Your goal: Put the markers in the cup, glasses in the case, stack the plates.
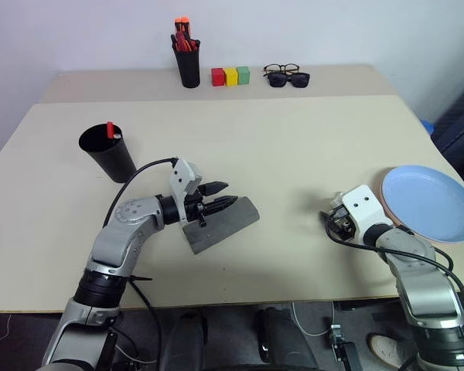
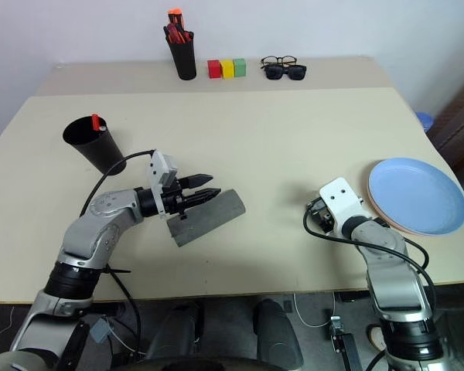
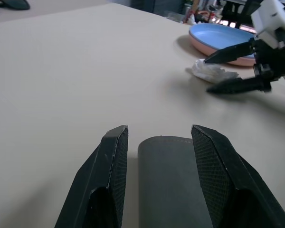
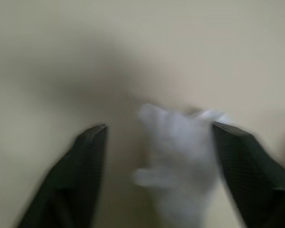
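Note:
The wide black cup [image 1: 108,157] stands at the left with a red-capped marker [image 1: 110,130] sticking out of it. The grey case [image 1: 223,224] lies shut in the middle of the table. My left gripper [image 1: 230,193] hovers over it, open, with the case's end [image 3: 173,180] between its fingers. The light blue plate [image 1: 431,201] lies on the pink plate [image 3: 213,50] at the right edge. My right gripper [image 3: 206,75] stands open just left of the plates, around a white crumpled wad [image 4: 180,152]. The glasses are at the back.
At the back stand a tall black pen cup [image 1: 189,62] with red and orange pens, three coloured blocks [image 1: 230,76], and a black-framed pair with sunglasses [image 1: 287,76]. A seam [image 1: 294,97] runs across between the near and far tables.

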You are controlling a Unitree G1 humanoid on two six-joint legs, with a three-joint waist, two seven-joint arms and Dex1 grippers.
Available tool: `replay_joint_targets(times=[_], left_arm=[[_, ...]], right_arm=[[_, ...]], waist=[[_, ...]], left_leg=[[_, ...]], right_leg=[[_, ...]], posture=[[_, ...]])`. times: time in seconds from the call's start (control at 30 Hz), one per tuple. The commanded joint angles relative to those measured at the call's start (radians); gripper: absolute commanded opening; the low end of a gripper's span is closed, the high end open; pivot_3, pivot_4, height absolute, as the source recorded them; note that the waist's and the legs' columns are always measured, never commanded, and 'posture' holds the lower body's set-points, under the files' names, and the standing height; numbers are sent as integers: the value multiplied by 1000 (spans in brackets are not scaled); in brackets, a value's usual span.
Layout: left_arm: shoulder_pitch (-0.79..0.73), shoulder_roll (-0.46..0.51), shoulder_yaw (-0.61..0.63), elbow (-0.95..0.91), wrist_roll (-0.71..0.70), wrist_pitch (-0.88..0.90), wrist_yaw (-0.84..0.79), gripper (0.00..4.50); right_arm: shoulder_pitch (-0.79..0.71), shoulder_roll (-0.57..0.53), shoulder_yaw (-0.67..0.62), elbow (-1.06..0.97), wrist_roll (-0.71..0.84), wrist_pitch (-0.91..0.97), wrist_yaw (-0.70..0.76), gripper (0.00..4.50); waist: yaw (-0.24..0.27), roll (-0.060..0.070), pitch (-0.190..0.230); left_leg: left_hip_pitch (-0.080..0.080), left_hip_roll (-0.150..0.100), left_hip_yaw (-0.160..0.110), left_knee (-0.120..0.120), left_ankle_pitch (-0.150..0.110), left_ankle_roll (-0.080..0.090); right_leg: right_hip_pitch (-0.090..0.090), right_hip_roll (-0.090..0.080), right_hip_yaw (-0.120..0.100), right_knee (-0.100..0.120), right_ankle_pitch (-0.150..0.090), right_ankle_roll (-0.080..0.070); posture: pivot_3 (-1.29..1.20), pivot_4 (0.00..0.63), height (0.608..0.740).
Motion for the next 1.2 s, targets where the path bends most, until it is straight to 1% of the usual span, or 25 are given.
replay_joint_targets(times=[0.03, 0.1, 0.13, 0.27, 0.37, 0.4, 0.43, 0.47, 0.63, 0.77, 0.87, 0.97, 1.07, 1.1, 1.2], left_arm=[[1, -2, 15, -50, -21, 7, 11, 2118], [-1, -9, 11, -50, -24, 10, 11, 2118], [-3, -12, 9, -47, -27, 12, 9, 2118], [-25, -25, -4, -13, -29, 5, -9, 2118], [-49, -41, -14, 20, -20, -8, -17, 2118], [-56, -46, -16, 30, -18, -12, -20, 2118], [-61, -50, -18, 39, -16, -16, -22, 2118], [-66, -53, -19, 46, -14, -19, -24, 2118], [-60, -56, -9, 49, -9, -33, -15, 2118], [-30, -42, 30, 30, -2, -48, 23, 2118], [7, -29, 86, 14, 11, -71, 87, 2118], [68, -7, 177, -14, 28, -88, 176, 2118], [187, 58, 286, -69, 50, -105, 231, 2118], [225, 81, 308, -82, 67, -104, 247, 2118], [296, 124, 321, -118, 108, -109, 275, 2118]], right_arm=[[-7, -22, -15, -13, -17, -39, -21, 1194], [-6, -22, -27, -35, -13, -41, -28, 131], [-5, -24, -36, -48, -21, -48, -40, 58], [-28, -34, -106, -85, -42, -68, -101, 58], [-27, -69, -138, -65, -88, -47, -137, 58], [-19, -86, -142, -55, -105, -25, -138, 668], [-7, -105, -139, -46, -124, -18, -139, 953], [3, -121, -135, -36, -151, -9, -150, 1384], [-15, -132, -112, 2, -191, -19, -179, 3941], [-66, -118, -70, 26, -168, -101, -162, 3941], [-126, -94, -52, 64, -105, -210, -130, 3941], [-210, -19, -70, 100, 39, -270, -63, 3941], [-255, 72, -78, 77, 244, -241, 64, 3941], [-258, 81, -69, 80, 283, -233, 106, 3941], [-266, 78, -42, 112, 338, -211, 176, 3941]], waist=[[-1, 0, 0], [-5, 0, 0], [-7, 0, 0], [-4, 0, 0], [-2, 0, 0], [-2, 0, 0], [-1, 0, 0], [-1, 0, 0], [-8, 0, 0], [-13, 1, 0], [-16, 1, 0], [-29, 1, 0], [-35, 0, 0], [-33, 0, 0], [-20, 0, 0]], left_leg=[[0, 0, 0, 0, 0, 0], [0, 0, 0, -1, 0, 0], [1, 0, 0, -1, 0, 0], [0, 0, 0, -1, 0, 0], [0, 0, 0, 0, 0, 0], [0, 0, 0, 0, 0, 0], [0, 0, 0, 0, 0, 0], [0, 0, 0, 0, 0, 0], [1, 0, 0, -1, 0, 0], [1, 0, 0, -1, 0, 0], [1, 0, 0, -1, 0, 0], [1, 1, 0, -1, 0, 0], [1, 1, -1, -2, 0, 0], [2, 1, -1, -2, 0, 0], [1, 1, -1, -2, 0, 0]], right_leg=[[0, 0, 0, 0, 0, 0], [0, 1, 0, 0, 0, 0], [0, 1, 0, 0, 0, 0], [0, 1, 0, 0, 0, 0], [0, 1, 0, 0, 0, 0], [0, 1, 0, 0, 0, 0], [0, 1, 0, 0, 0, 0], [0, 1, 0, 0, 0, 0], [0, 1, 0, 0, 0, 0], [0, 1, 0, 0, 0, 0], [0, 1, 0, 0, 0, 0], [0, 1, 0, 0, 0, 0], [0, 2, 0, 1, 0, 0], [0, 1, 0, 1, 0, 0], [0, 0, -1, 1, 0, 0]], posture=[[0, 150, 740], [0, 150, 740], [0, 150, 740], [0, 150, 740], [0, 150, 740], [0, 150, 740], [0, 150, 740], [0, 150, 740], [0, 150, 740], [0, 150, 740], [0, 150, 740], [0, 150, 740], [0, 150, 740], [0, 150, 740], [0, 150, 740]])
